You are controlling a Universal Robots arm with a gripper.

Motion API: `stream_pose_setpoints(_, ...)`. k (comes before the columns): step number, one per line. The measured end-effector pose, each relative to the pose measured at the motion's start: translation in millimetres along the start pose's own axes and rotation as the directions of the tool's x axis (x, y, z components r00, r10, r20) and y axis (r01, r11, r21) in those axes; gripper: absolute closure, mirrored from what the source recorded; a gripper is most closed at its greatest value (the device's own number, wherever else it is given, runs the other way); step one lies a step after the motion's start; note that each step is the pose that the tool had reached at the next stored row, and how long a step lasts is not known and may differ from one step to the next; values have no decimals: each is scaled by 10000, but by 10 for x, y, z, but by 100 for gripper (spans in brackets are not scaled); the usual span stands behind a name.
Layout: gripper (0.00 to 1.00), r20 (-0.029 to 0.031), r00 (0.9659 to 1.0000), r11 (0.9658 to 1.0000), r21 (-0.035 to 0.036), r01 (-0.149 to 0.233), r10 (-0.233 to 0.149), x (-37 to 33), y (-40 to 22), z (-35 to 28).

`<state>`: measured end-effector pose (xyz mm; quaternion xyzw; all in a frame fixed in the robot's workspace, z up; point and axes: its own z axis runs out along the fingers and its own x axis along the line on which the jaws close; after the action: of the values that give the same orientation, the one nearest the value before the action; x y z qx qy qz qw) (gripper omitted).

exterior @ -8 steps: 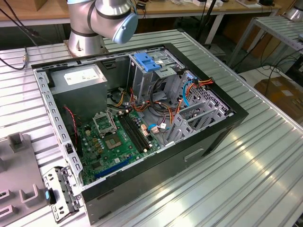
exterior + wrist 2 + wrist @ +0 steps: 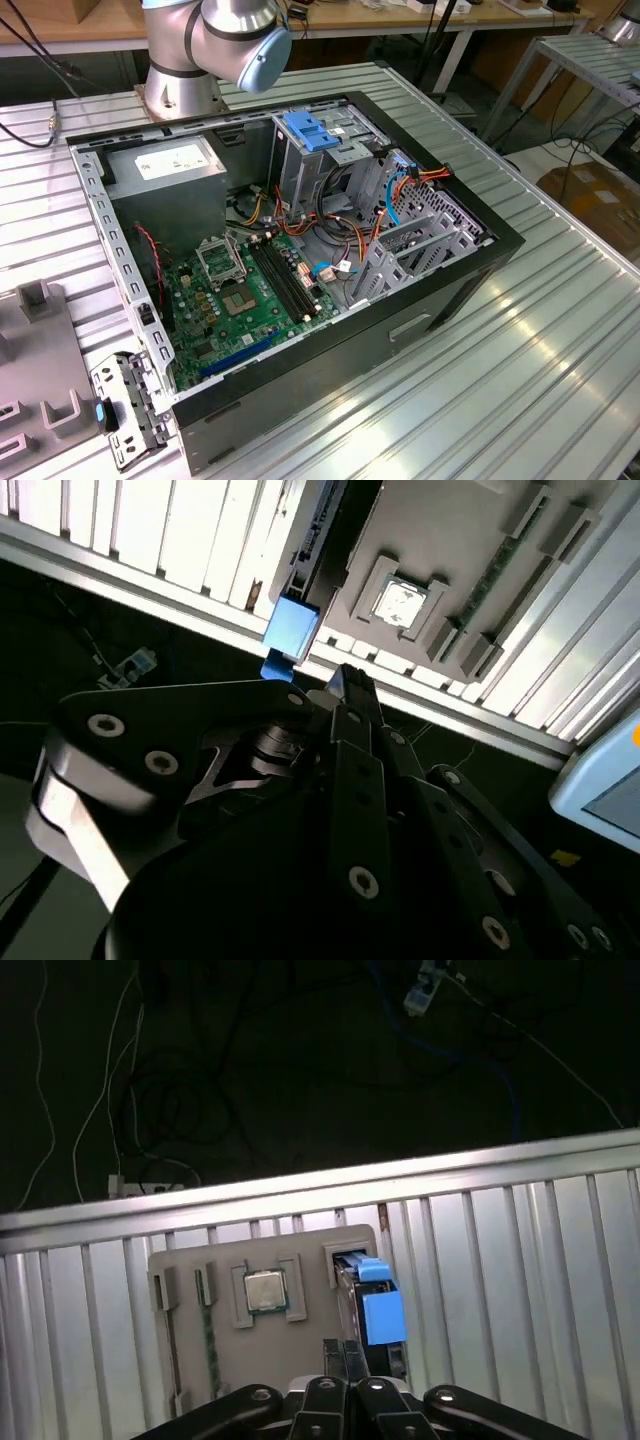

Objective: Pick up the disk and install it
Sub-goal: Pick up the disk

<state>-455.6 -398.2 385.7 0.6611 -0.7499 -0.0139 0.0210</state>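
Evidently the grey holder (image 2: 255, 1360) carried a chip (image 2: 263, 1290) and, beside it, the disk (image 2: 380, 1310) on edge in its slot, not yet lifted. The gripper (image 2: 345, 1345) hung just above it, fingers closed together on nothing. Lowered like that, it would probably strike the disk's edge and tip it.

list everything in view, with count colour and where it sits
disk: one, silver-grey with blue carrier rail, standing in a slot of the tray
tray: one, grey, on the table
processor: one, silver, seated in the tray
memory stick: one, green, in a tray slot
computer case: one, black, open, on the table
motherboard: one, green, inside the case
latch: one, blue, atop the metal cage in the case
table: one, silver, slatted, carrying case and tray
robot arm: one, silver with pale blue cap, base on the table past the case
gripper: one, black, shut, above the tray beside the disk
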Motion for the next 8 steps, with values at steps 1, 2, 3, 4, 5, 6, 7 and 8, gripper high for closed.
stream_pose_setpoints(1,89,-14,9996,9996,4,292,-291,0,-1,0)
stream_pose_setpoints(2,89,-29,9982,9982,7,602,-602,0,-1,0)
stream_pose_setpoints(3,89,-42,9962,9963,10,865,-865,-1,-4,0)
stream_pose_setpoints(4,89,-48,9954,9954,8,955,-955,-3,-8,0)
stream_pose_setpoints(5,89,-47,9954,9954,21,957,-957,-12,-12,4)
stream_pose_setpoints(6,89,-46,9955,9955,50,948,-947,-18,-11,7)
stream_pose_setpoints(7,89,-42,9957,9957,118,922,-922,-39,-9,11)
stream_pose_setpoints(8,89,-39,9961,9960,169,880,-879,-52,-7,17)
